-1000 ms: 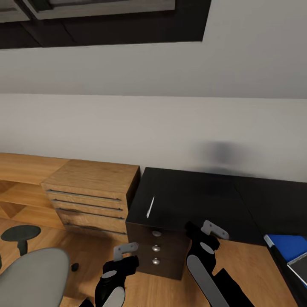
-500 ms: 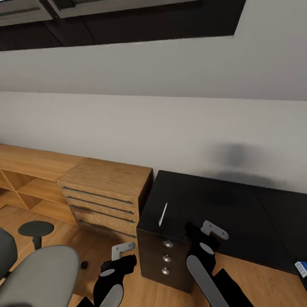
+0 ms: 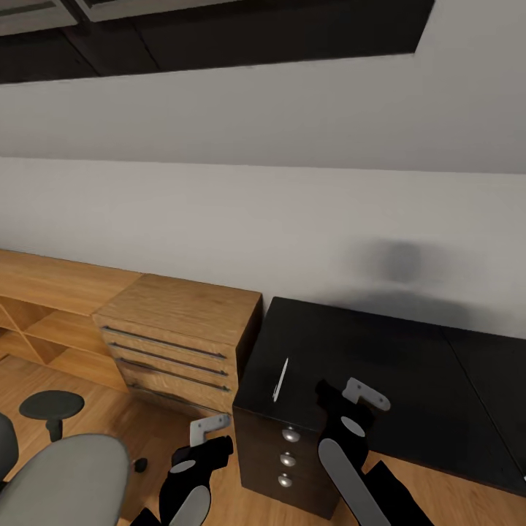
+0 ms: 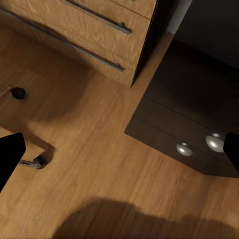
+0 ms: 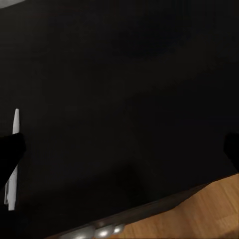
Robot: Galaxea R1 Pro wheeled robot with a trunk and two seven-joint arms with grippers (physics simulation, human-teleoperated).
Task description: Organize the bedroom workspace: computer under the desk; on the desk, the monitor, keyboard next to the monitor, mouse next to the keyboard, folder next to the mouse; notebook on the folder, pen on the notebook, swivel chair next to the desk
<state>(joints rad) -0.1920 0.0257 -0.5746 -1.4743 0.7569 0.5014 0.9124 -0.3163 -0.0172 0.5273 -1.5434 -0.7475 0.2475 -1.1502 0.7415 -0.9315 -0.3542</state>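
The pen (image 3: 280, 380), a thin white stick, lies on the glossy black desk (image 3: 380, 351) near its left end, above the three-knob drawer unit (image 3: 286, 460). My right gripper (image 3: 342, 400) hovers open over the desk's front edge, just right of the pen. In the right wrist view the pen (image 5: 12, 164) sits beside one black fingertip (image 5: 10, 149), with bare desk top (image 5: 124, 99) between the fingers. My left gripper (image 3: 210, 442) hangs open and empty over the wooden floor (image 4: 99, 149), left of the drawer unit (image 4: 194, 124). The swivel chair (image 3: 66, 478) shows grey at the lower left.
A light wooden drawer chest (image 3: 179, 340) stands against the desk's left side, with low wooden shelving (image 3: 44, 321) beyond it. A small dark thing (image 3: 139, 463) lies on the floor by the chair; I cannot tell what it is. A white wall runs behind.
The head view has swung left, so the blue folder and grey notebook at the right edge have left the picture. Both grippers hold the same pose, and the pen has not moved on the desk.
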